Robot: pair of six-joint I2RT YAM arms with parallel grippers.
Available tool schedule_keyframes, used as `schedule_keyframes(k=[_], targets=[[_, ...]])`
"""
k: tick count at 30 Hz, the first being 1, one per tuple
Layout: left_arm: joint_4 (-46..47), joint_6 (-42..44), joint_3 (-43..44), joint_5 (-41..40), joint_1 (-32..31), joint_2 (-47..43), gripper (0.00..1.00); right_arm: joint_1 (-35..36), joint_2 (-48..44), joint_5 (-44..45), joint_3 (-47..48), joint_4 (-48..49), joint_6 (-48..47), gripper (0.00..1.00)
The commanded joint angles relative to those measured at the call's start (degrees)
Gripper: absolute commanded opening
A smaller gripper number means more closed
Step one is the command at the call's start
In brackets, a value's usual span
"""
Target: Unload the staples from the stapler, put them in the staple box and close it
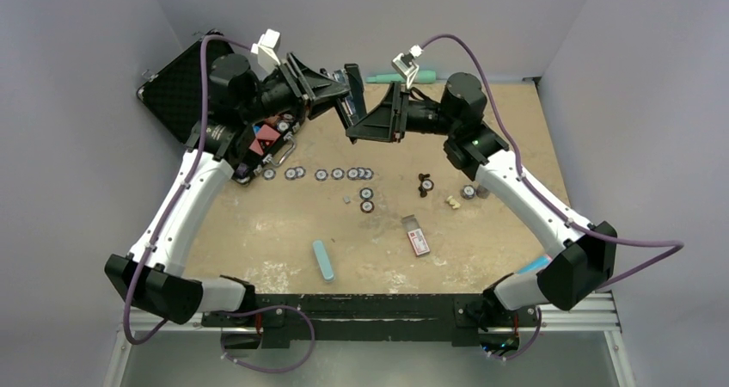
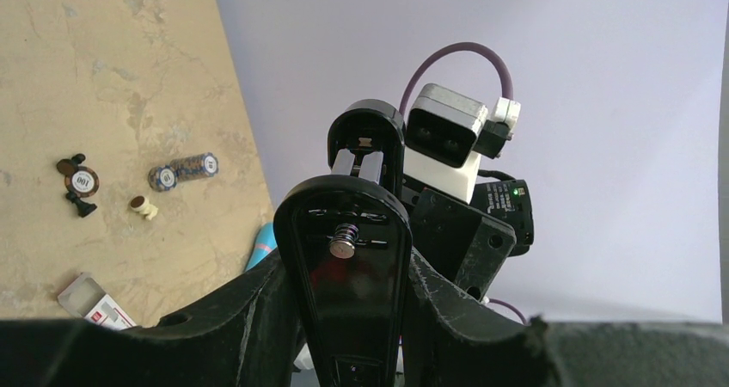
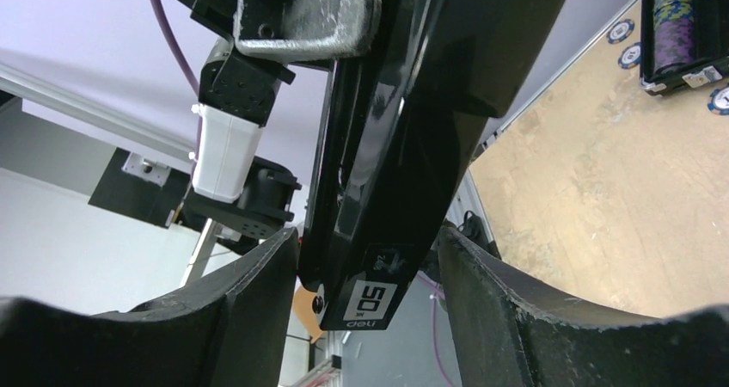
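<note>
While the left end effector [image 2: 344, 318] pinches the slim black desk stapler [image 2: 344, 224] mid-air, the right end effector [image 3: 370, 258] straddles it, can't tell if clamped; a skewed squeeze could twist it loose.

Left arm [image 1: 185, 206] and right arm [image 1: 524, 193] both reach forward and fold inward, wrists raised and nearly meeting mid-air. Left gripper [image 2: 344, 297] clamped on slim black stapler [image 2: 346, 224], a finger on each side. Right gripper [image 3: 370, 262] opposite: fingers [image 3: 254, 275] flank the stapler's end, can't confirm firm contact.
</note>
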Motion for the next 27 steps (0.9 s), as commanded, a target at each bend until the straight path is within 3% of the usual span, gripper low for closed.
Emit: schedule_keyframes(k=[1, 12, 14, 18, 22, 23, 26, 27], targets=[[6.7, -1.7, -0.9, 0.6, -0.3, -4.1, 0.00, 0.5, -0.1, -1.3, 3.1, 2.6, 0.3, 0.63], [8.8, -2.7, -2.8, 0.6, -0.5, -5.2, 0.00, 2.0, 0.2, -0.2, 3.3, 2.8, 0.3, 0.59], [8.7, -2.6, -2.8, 0.9, -0.5, -5.1, 0.00, 2.6, 0.6, 0.2, 3.5, 2.8, 0.4, 0.48], [7.7, -1.8, -2.7, 1.2, -0.5, -5.2, 0.00, 3.5, 1.6, 0.4, 4.4, 1.7, 0.0, 0.02], [3.7, 0.6, -1.6, 0.9, -0.4, -5.6, 0.01, 3.7, 1.0, 1.8, 3.6, 0.3, -1.1, 0.00], [2.4, 1.3, -1.2, 0.7, -0.4, -5.7, 0.09, 3.7, 0.7, 2.1, 3.2, 0.2, -1.2, 0.00], [-1.3, 3.4, -0.3, 0.5, -0.3, -6.0, 0.60, 3.7, 0.0, 2.7, 2.5, -0.7, -1.8, 0.00], [-2.8, 4.4, -0.1, 0.3, -0.2, -6.3, 0.70, 3.7, -0.2, 2.9, 2.3, -1.1, -2.0, 0.00]])
